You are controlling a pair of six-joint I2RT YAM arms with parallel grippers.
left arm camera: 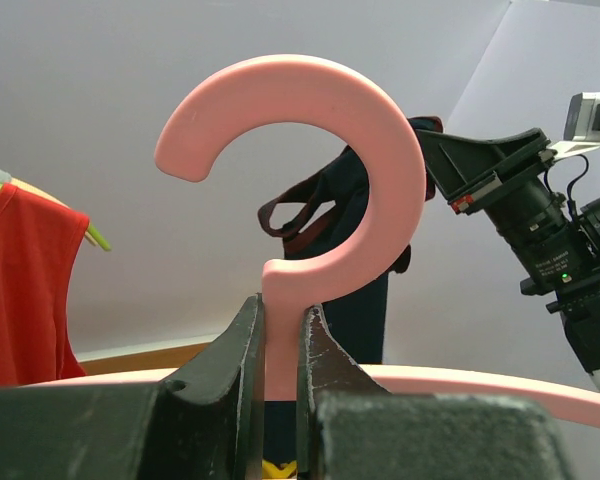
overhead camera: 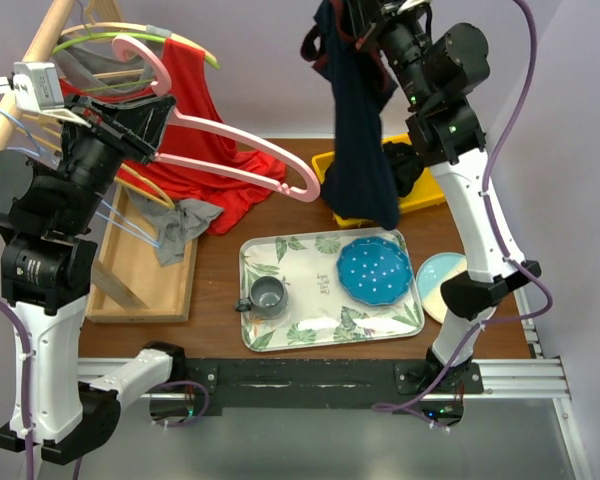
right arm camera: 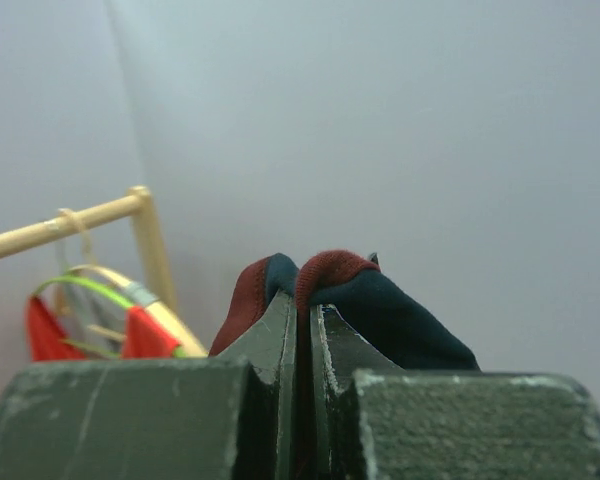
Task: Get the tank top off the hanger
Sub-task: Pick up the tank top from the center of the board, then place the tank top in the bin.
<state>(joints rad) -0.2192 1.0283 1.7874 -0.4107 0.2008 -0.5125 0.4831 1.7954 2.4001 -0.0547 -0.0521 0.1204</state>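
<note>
As left hand [left arm camera: 282,318] clamps hanger [left arm camera: 385,170], tank top [overhead camera: 365,140] dangles.

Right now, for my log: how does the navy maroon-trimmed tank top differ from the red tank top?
The navy maroon-trimmed tank top is dark, the red tank top bright. The navy one is pinched in the jaws of the right gripper; the red one hangs on a green hanger. The navy one dangles; the red one's hem pools on the brown table. Both are sleeveless.

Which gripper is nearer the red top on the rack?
Left. Left gripper holds the pink hanger beside the red top; right gripper holds the navy tank top farther right.
</note>
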